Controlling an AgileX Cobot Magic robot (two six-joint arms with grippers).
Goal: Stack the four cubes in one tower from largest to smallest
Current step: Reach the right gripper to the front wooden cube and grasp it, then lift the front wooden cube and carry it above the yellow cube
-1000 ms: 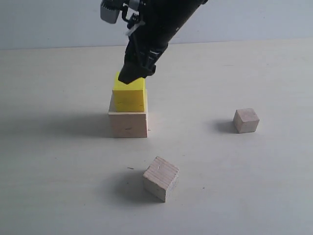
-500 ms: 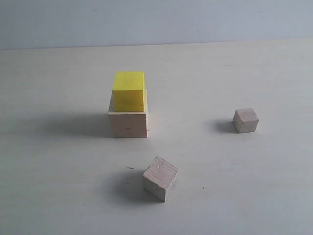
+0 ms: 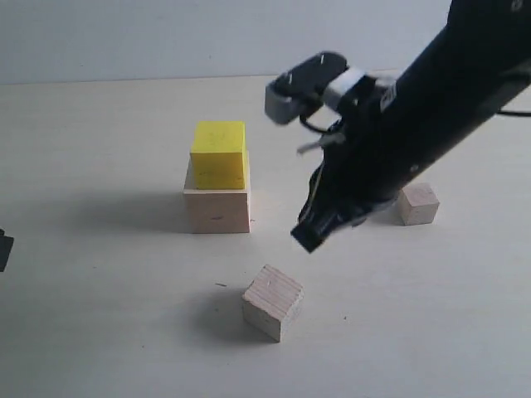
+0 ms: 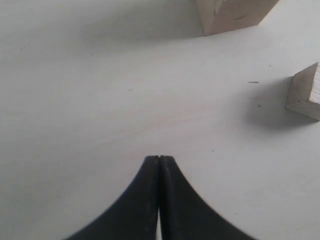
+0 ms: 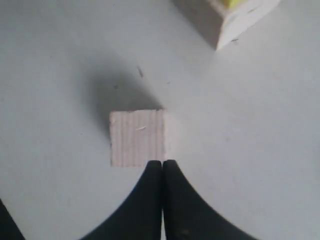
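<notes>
Two claws, both pressed together and empty. The right claw hangs just above the medium pale wooden cube with grain lines, while the left claw sits high over bare tabletop. To take that cube well, I'd spread the jaws first, square up to its turned faces, then descend. Beyond it, the bright yellow cube rests on the large pale wooden cube. The small pale wooden cube lies well apart. Pale matte tabletop, plain grey-blue wall behind.
</notes>
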